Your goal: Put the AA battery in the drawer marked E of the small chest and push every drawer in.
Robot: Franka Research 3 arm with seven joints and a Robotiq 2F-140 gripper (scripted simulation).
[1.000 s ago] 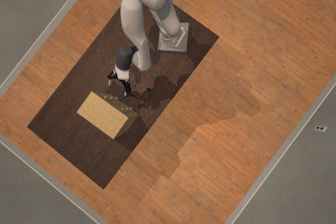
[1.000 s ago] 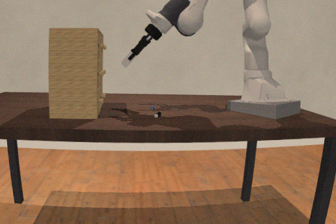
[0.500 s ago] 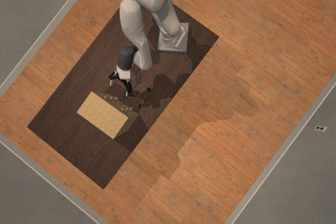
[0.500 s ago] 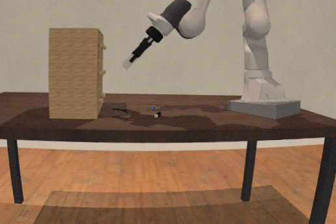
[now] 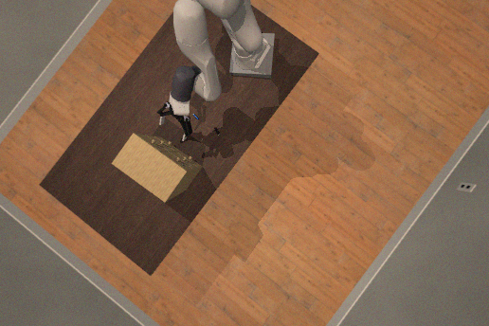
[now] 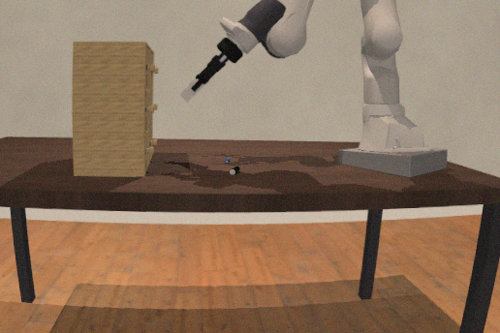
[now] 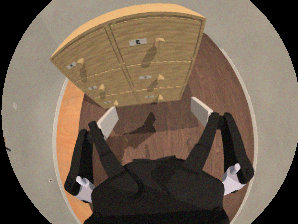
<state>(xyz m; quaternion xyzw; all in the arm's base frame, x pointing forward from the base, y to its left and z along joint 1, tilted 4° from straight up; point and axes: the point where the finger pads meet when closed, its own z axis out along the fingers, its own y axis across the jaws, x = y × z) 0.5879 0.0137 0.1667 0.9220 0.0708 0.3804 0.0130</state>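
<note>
Fingers apart, the end effector (image 5: 172, 129) (image 6: 188, 94) (image 7: 153, 108) faces the six-drawer wooden chest (image 5: 149, 167) (image 6: 109, 107) (image 7: 180, 55). The AA battery is apparently the blue cylinder (image 5: 195, 117) (image 6: 227, 160) or the black cylinder (image 5: 217, 131) (image 6: 235, 169) on the counter (image 5: 95, 148) (image 6: 291, 201) (image 7: 215, 75). Overpulling could drop a loose drawer.

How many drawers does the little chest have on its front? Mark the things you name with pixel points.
6 drawers on the chest (image 5: 149, 167) (image 6: 109, 109) (image 7: 159, 55): two columns, each with one at the top, one in the middle and one at the bottom. None looks hidden.
</note>
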